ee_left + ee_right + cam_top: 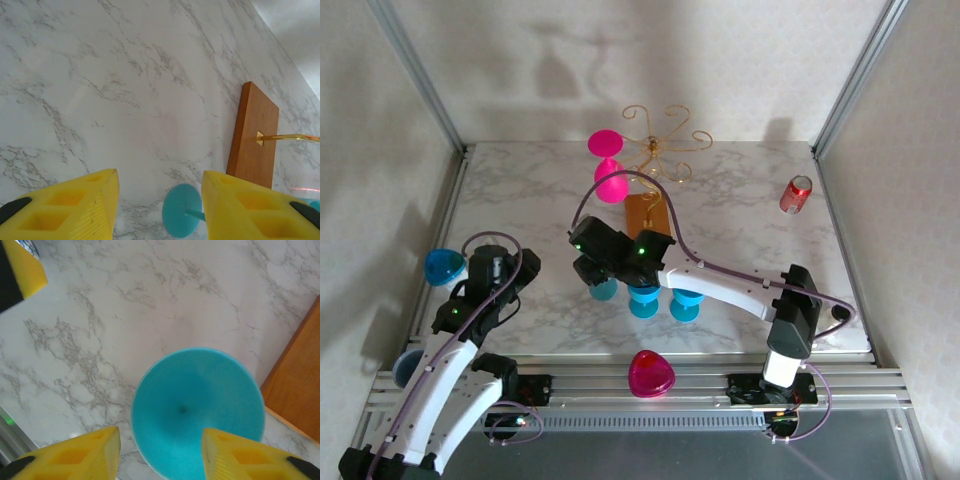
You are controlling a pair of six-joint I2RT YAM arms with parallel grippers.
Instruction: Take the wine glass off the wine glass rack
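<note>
Right claw [160,434] hung part open, empty, over a parked blue glass [197,405]; next probably needed a 12 o'clock reach for the pink glass [610,168]

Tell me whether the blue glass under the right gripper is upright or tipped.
Upright: the right wrist camera looks straight down into the blue glass, mouth up.

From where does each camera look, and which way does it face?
Top external: above and behind, looking down on the table, the wine glass rack, left arm and right arm.
Left wrist: low over the table, facing the rack's wooden base; left gripper at the bottom.
Right wrist: straight down into a blue glass; right gripper at the bottom.
All share the wooden base.
</note>
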